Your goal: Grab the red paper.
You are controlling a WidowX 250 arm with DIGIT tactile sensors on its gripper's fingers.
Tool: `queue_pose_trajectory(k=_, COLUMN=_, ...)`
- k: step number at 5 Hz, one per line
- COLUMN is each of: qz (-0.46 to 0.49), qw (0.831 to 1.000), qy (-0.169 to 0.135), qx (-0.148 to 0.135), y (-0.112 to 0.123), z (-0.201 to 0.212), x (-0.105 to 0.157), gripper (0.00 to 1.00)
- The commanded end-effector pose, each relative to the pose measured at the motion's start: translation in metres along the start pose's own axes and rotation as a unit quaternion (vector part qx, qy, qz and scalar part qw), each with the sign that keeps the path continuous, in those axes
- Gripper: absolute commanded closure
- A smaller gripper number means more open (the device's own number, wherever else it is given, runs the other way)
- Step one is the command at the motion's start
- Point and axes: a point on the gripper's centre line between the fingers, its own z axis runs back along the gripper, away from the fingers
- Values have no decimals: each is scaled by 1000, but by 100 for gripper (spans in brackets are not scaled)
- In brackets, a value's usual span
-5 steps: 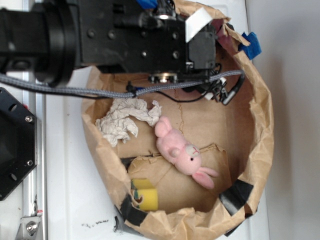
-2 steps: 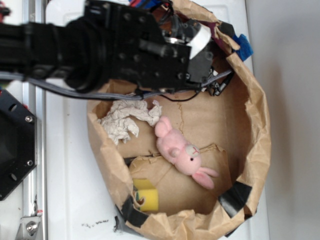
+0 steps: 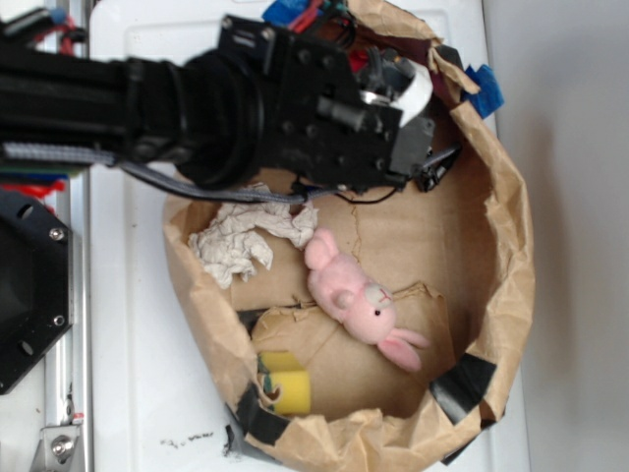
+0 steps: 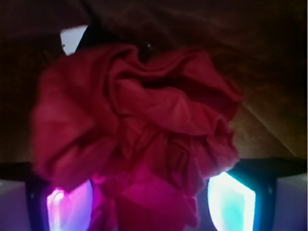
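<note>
Fingers (image 4: 231,197) spread wide, flanking red paper (image 4: 139,134): light, soft, crushable wad; best pinched across its bulky middle.

The exterior view looks straight down from above and takes in the whole brown bag (image 3: 511,246), with the arm (image 3: 197,103) entering from 9 o'clock and covering the bag's 12 o'clock end. The wrist view sits on the arm's tip, very near, facing into that hidden end: the red paper (image 4: 139,130) fills its frame, with bag wall behind at 12 o'clock. The two views share only that end of the bag; a bit of the paper shows past the arm in the exterior view too.
</note>
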Motion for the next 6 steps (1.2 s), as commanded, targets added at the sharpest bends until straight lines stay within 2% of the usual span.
queue_pose_trajectory(k=1, qz=16, qw=1000, qy=-8, qx=-19, y=2, z=14, x=14, gripper=100)
queue_pose_trajectory(k=3, qz=12, qw=999, qy=17, qx=-34, y=7, z=25, x=19, gripper=100)
queue_pose_trajectory(k=4, qz=-41, qw=996, qy=54, qx=-60, y=11, z=60, x=17, gripper=100)
queue_pose_trajectory(k=5, qz=-140, qw=978, qy=96, qx=-120, y=24, z=120, x=1, gripper=100)
queue_pose_trajectory(k=6, qz=-233, qw=945, qy=174, qx=-153, y=36, z=156, x=-7, gripper=100)
